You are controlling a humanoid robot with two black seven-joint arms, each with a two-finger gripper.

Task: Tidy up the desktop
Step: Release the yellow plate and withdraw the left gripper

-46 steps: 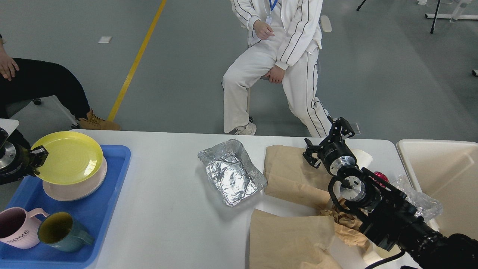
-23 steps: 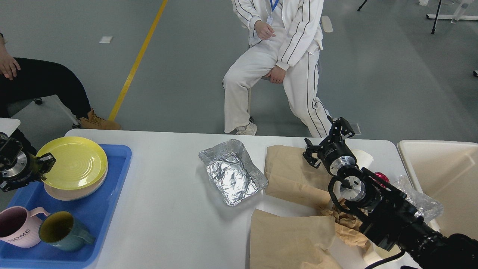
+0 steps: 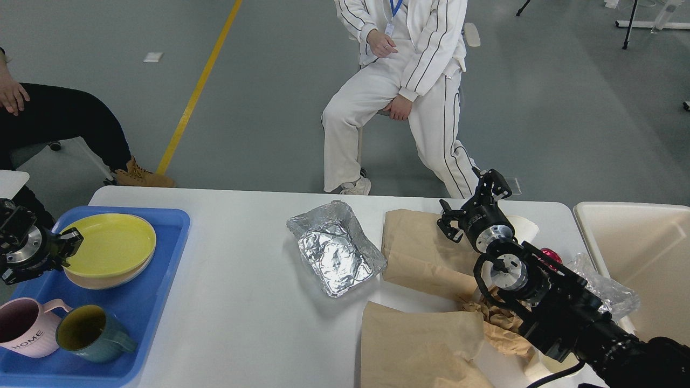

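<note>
The white desktop point(image 3: 242, 307) carries a crumpled foil tray point(image 3: 337, 249) at its middle and brown paper sheets point(image 3: 418, 245) to the right. On the blue tray point(image 3: 164, 269) at the left, a yellow plate point(image 3: 110, 245) is held slightly tilted over a beige plate point(image 3: 102, 280). My left gripper point(image 3: 69, 242) is at the yellow plate's left rim, shut on it. My right gripper point(image 3: 470, 202) hovers open over the far brown paper with nothing between its fingers.
A pink mug point(image 3: 24, 328) and a teal mug point(image 3: 89, 334) stand at the blue tray's front. A white paper cup point(image 3: 527, 226), a red item point(image 3: 551, 255) and clear plastic wrap point(image 3: 606, 288) lie behind my right arm. A beige bin point(image 3: 647, 253) stands at the right. Two people sit beyond the table.
My left gripper has lowered the yellow plate from a raised tilt to a slighter one over the beige plate. The right arm has not moved.
</note>
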